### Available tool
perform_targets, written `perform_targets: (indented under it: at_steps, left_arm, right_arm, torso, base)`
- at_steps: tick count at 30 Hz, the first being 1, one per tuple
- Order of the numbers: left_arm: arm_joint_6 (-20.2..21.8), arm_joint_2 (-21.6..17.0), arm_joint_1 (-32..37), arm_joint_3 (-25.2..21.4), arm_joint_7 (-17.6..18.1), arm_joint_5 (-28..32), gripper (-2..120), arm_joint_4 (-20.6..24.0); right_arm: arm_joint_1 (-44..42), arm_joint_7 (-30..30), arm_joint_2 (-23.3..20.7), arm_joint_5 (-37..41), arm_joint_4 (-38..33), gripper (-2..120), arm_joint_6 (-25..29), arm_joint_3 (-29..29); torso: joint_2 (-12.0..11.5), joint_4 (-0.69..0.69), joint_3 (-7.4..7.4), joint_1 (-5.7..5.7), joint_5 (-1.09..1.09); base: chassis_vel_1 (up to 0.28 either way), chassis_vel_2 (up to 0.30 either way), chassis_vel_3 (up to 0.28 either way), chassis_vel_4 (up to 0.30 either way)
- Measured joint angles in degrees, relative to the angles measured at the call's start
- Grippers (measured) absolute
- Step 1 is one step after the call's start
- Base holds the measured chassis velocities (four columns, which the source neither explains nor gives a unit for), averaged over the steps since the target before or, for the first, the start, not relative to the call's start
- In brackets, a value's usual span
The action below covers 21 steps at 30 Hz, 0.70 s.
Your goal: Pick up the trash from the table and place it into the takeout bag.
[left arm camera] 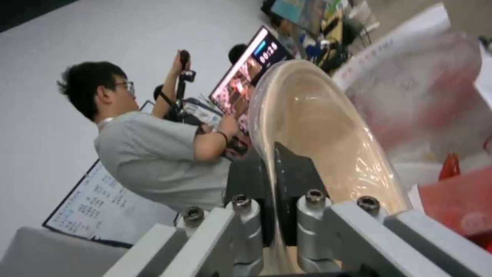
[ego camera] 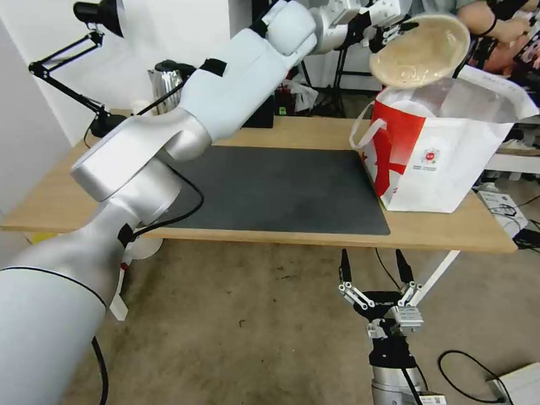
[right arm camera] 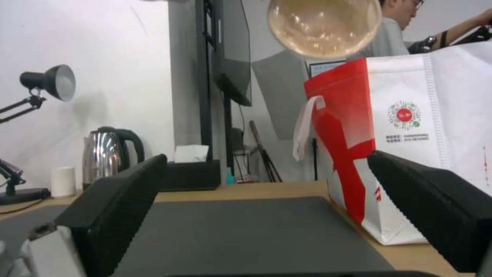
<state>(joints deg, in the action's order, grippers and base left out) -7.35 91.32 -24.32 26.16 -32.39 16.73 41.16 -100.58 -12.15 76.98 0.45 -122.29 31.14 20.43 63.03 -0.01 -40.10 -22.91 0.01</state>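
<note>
The left hand [ego camera: 389,30] is holding the beige paper bowl [ego camera: 420,49] high above the open mouth of the takeout bag [ego camera: 439,156], which is standing at the right end of the surface [ego camera: 62,187], just beside the dark grey mat [ego camera: 282,188]. The left wrist view shows the fingers [left arm camera: 297,181] closed on the bowl's rim, one inside and one outside, with the bowl tipped steeply on edge so its hollow is facing out toward the robot. The step in hand looks like the drop into the bag, and doing it well probably means bringing the bowl lower and squarely over the foil-lined opening before letting go, since a bowl released this high and this tilted could glance off the bag's upright flap or rim and fall outside. Turning it so the edge is leading downward should help it slide in. The right hand [ego camera: 374,284] is held out in front of the surface's front edge, above the height of the top, with its fingers spread wide and gripping nothing. No other trash is lying on the mat.
</note>
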Motion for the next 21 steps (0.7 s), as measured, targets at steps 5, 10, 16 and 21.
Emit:
perform_targets:
  at_steps: [5,10,16,21]
  left_arm:
    - [-1.0,0.0,2.1,1.2,2.3,-0.6,1,-0.4]
    - [-2.1,0.0,3.4,2.4,4.2,-0.7,1,-0.4]
    - [-3.3,0.0,4.4,4.1,7.1,0.2,1,-0.7]
    - [-3.6,0.0,4.9,5.6,8.5,3.2,1,0.0]
  right_arm:
    - [0.0,0.0,0.0,0.0,0.0,100,0.0,0.0]
    - [0.0,0.0,0.0,0.0,0.0,100,0.0,0.0]
    - [0.0,0.0,0.0,0.0,0.0,100,0.0,0.0]
    - [0.0,0.0,0.0,0.0,0.0,100,0.0,0.0]
  torso:
    - [0.0,0.02,-0.01,-0.01,-0.01]
    - [0.0,0.0,0.0,-0.01,-0.01]
    - [0.0,0.01,0.0,0.0,-0.01]
    - [0.0,0.01,0.0,0.0,-0.01]
  base:
    - [0.0,0.0,0.0,0.0]
    - [0.0,0.0,0.0,0.0]
    - [0.0,0.0,0.0,0.0]
    - [0.0,0.0,0.0,0.0]
